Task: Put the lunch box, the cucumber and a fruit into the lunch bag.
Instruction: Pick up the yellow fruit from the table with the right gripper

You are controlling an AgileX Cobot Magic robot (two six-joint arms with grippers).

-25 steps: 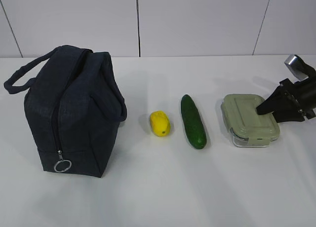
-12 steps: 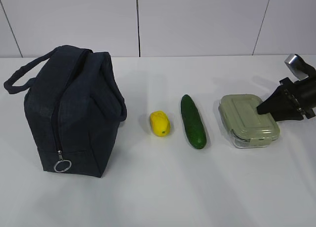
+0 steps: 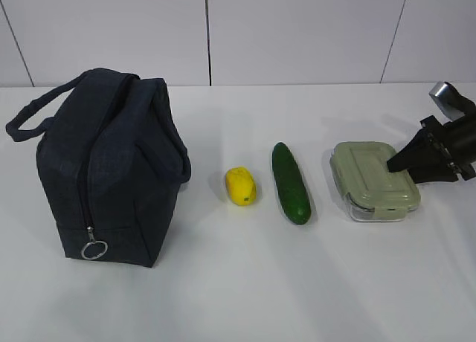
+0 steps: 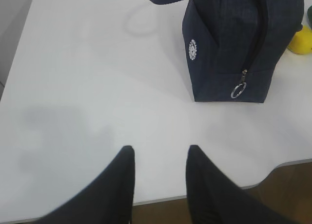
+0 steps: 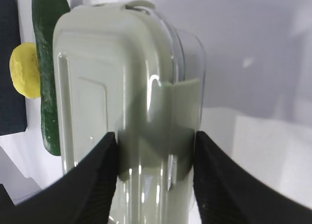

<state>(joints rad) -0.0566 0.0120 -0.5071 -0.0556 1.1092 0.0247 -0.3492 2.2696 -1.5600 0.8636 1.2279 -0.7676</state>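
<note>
Closing my right gripper over the near end of the lunch box, I had its two dark fingers set on either side of the pale green clip flap, narrowed until they pressed the lid edge. Over the last second the box had shifted: it swung a little toward the cucumber, then settled back nearly square under the fingers. I read that as the jaws taking up slack and biting, not as a lift; the container sat on the white table with no gap showing beneath it in the exterior view.

Beyond my right fingertips lay the cucumber, just past the far side of the box, and further on the yellow fruit; neither had moved. The navy lunch bag stood well beyond them, across the table from that arm, its zipper drawn along the end panel with the ring pull hanging low. From these views I could not tell whether the top was open.

My left gripper hung empty, its fingers a moderate way apart over bare table, with the bag ahead and to its right.

I judged the task barely begun: nothing was in the bag, and the grip on the box looked shallow, taken on the clip and not the body, so a slip or a popped lid seemed the main risk in raising it.
</note>
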